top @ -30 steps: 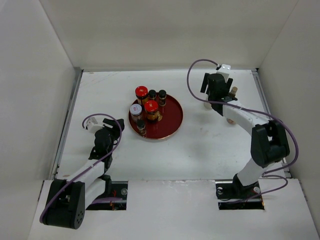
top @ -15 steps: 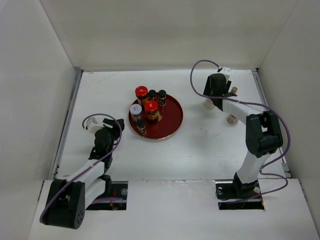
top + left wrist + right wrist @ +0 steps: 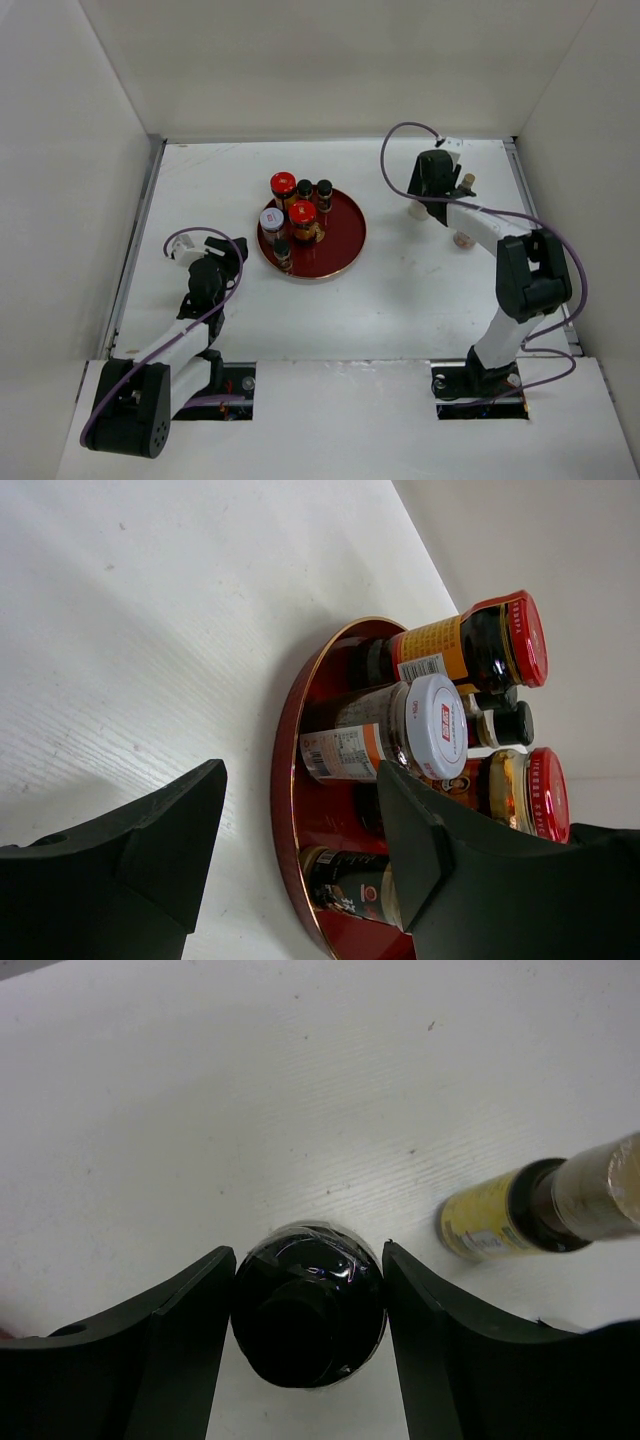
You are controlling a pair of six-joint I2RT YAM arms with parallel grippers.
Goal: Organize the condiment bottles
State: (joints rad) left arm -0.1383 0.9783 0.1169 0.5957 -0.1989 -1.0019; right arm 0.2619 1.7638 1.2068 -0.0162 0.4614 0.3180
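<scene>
Several condiment bottles stand on the red round tray (image 3: pixel 345 235): red-lidded brown jars (image 3: pixel 283 184) (image 3: pixel 303 212), a white-lidded jar (image 3: pixel 272 220) and small black-capped bottles (image 3: pixel 324 190). The left wrist view shows them too, with the white-lidded jar (image 3: pixel 400 730) nearest. My left gripper (image 3: pixel 215 262) is open and empty, left of the tray. My right gripper (image 3: pixel 424 196) has closed on an upright dark bottle at the back right, its fingers (image 3: pixel 180 1330) against both sides. A slim yellowish bottle (image 3: pixel 530 1205) stands to its right.
Another small bottle (image 3: pixel 461 238) stands on the table near the right arm's forearm. The yellowish bottle shows in the top view (image 3: pixel 466 182) near the back right wall. White walls close in the table on three sides.
My right arm has shifted slightly, bringing the gripper down over the dark bottle at the back right. The left arm and the tray bottles have not moved.
</scene>
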